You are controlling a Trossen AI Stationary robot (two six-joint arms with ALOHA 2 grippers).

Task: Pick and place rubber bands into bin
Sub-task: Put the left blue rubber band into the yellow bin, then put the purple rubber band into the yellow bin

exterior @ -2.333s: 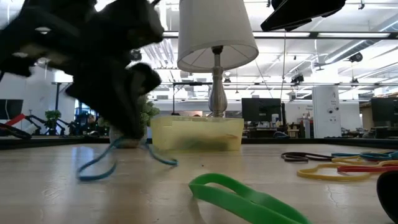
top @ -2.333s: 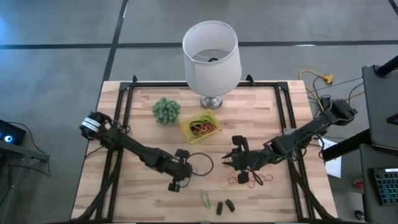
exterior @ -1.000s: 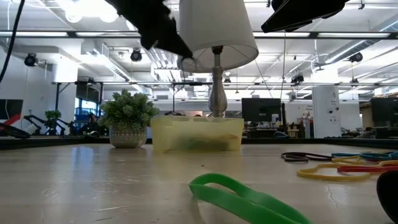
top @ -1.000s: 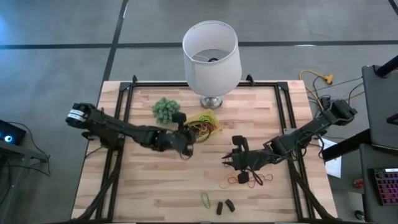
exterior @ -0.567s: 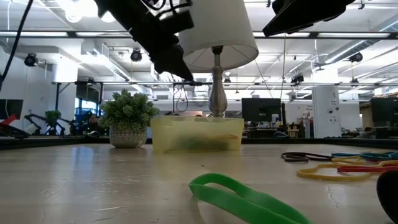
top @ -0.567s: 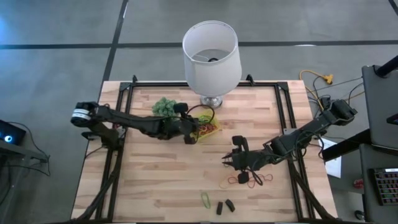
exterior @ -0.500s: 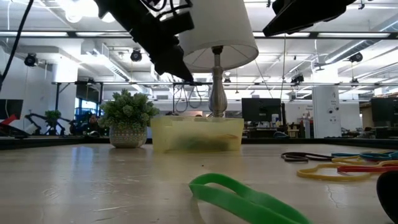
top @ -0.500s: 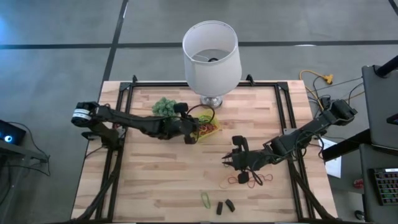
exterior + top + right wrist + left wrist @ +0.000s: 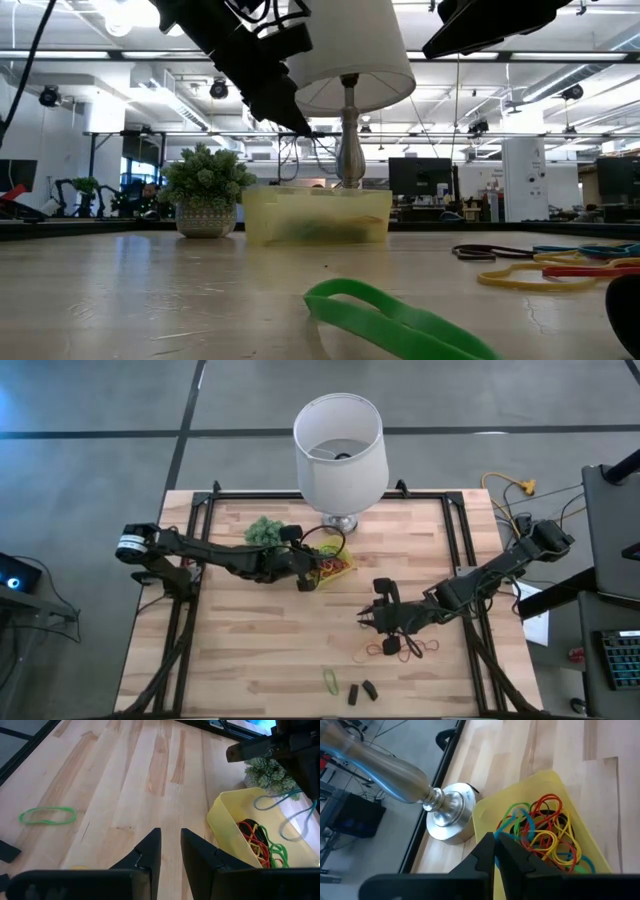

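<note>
the left gripper [image 9: 494, 851] hangs over the bin [image 9: 600, 855], fingers pinched on a blue rubber band [image 9: 285, 807] that dangles below them. part the fingers only once the loop hangs inside the rim (it's floppy). the right gripper [image 9: 170, 847] waits over bare wood, fingers slightly apart, grasping nothing.

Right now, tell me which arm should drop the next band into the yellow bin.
Left. Its tool hangs over the bin, shut on a blue band dangling above it. The right tool waits lower on the table, beside the loose bands, carrying nothing.
</note>
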